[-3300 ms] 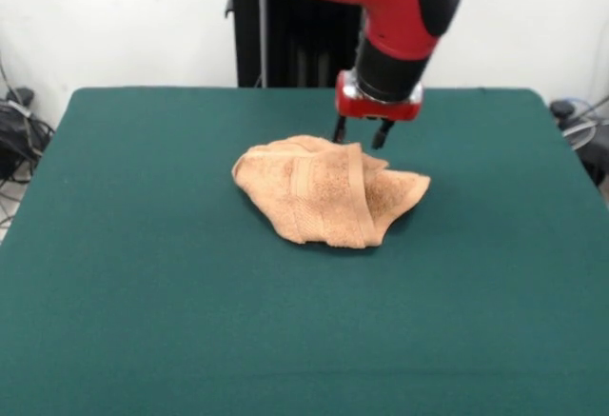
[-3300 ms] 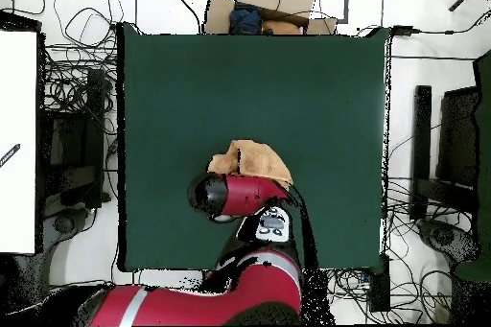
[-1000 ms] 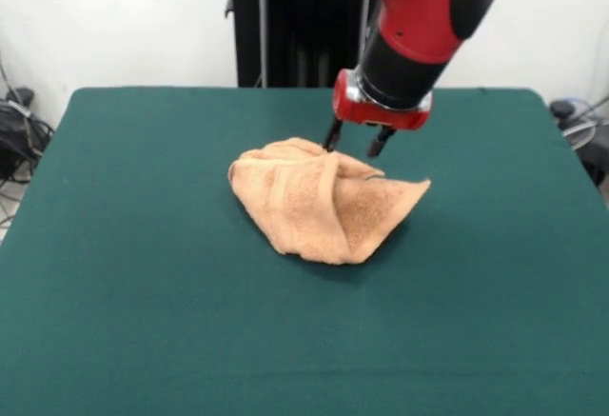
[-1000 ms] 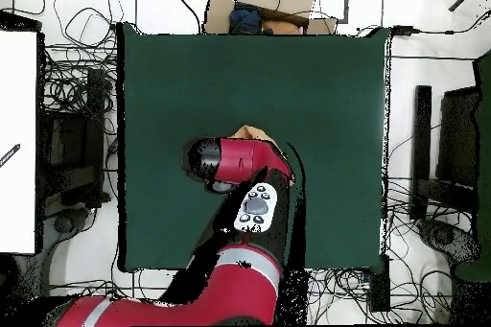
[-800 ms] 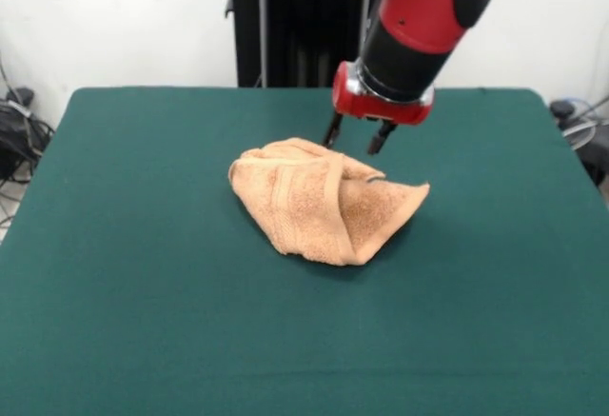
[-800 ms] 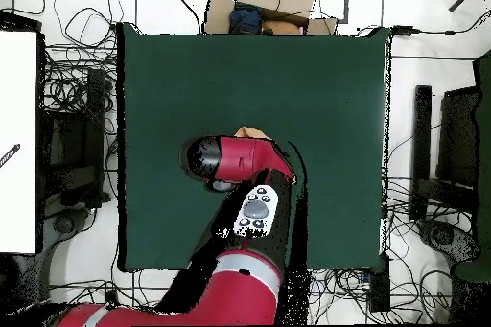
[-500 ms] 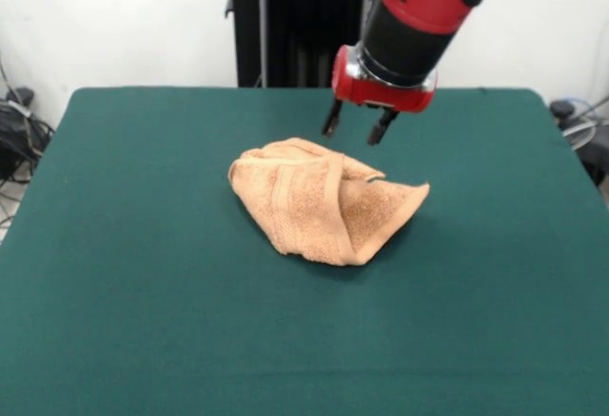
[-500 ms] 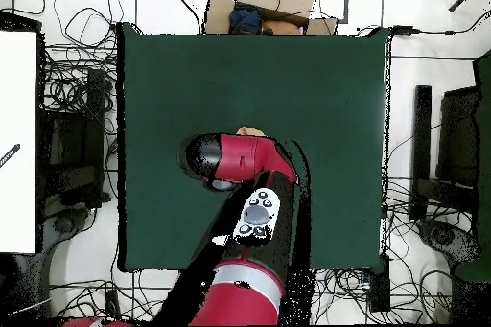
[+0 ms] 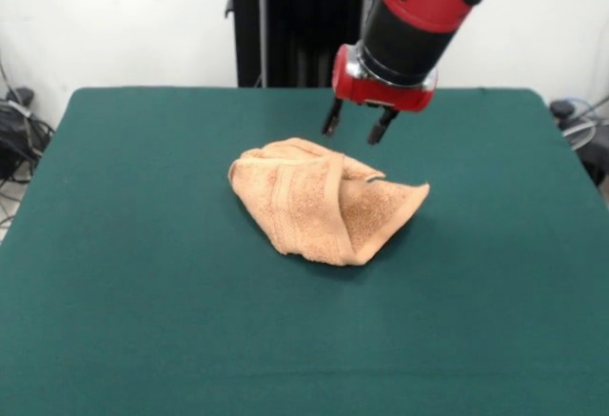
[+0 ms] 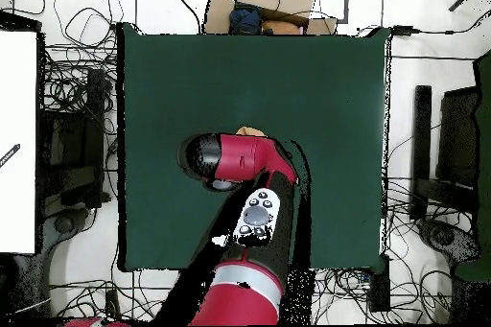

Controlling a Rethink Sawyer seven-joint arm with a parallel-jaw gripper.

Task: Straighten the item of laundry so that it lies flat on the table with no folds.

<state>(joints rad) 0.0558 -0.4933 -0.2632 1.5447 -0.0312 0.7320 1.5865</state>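
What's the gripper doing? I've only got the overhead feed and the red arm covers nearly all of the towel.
Observer: In the front view the gripper is open and empty, hanging above the far edge of the small peach-orange terry-cloth towel, not touching it.
Operator: Towel flat yet?
Observer: No. It lies bunched in a rough wedge on the dark green cloth-covered table, with a woven band folded across its top.
Operator: I only see a sliver of orange past the arm. Where does the rest sit?
Observer: That sliver is one edge. The front view shows the whole towel near the table's middle, well clear of every table edge.
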